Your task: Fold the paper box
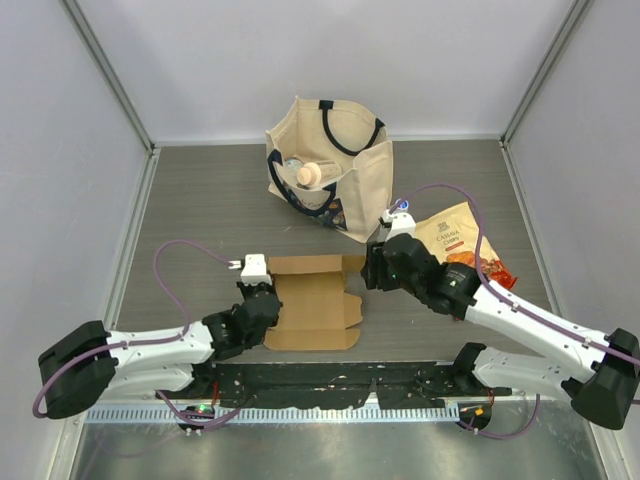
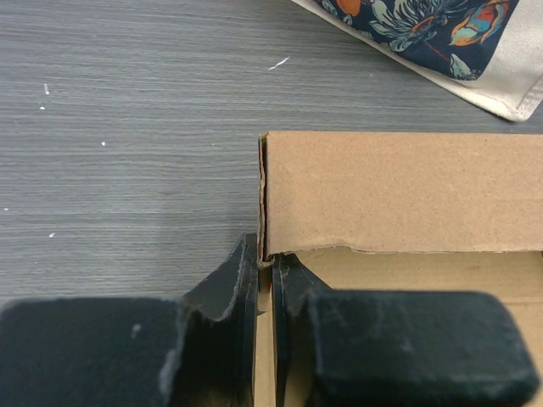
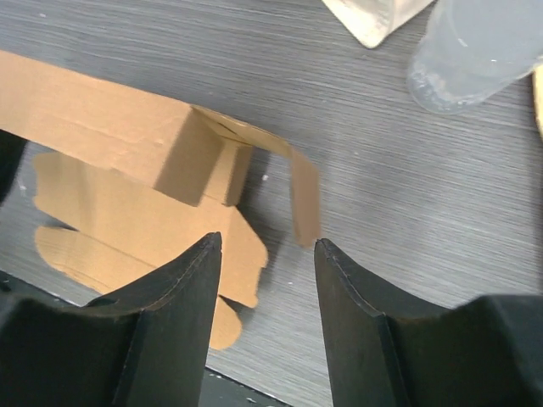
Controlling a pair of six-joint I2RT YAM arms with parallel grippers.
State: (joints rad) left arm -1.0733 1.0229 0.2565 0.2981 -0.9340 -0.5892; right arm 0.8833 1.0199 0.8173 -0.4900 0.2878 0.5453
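The left hand is clamping its fingers on the left wall of the paper box, which is lying just ahead of it; it ought to be anchoring steadily. The right hand is hovering with fingers apart, the loose end flap sitting just beyond them; pressing it inward along its crease seems wise. Neither hand is hiding the box's near edge.

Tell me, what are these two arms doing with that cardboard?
They are folding a brown paper box. The left gripper pinches its left edge, beside a long wall already standing; the rest lies flat. The right gripper is open, poised by the loose flap at the right end without touching it. The tote bag and snack pouch sit aside.
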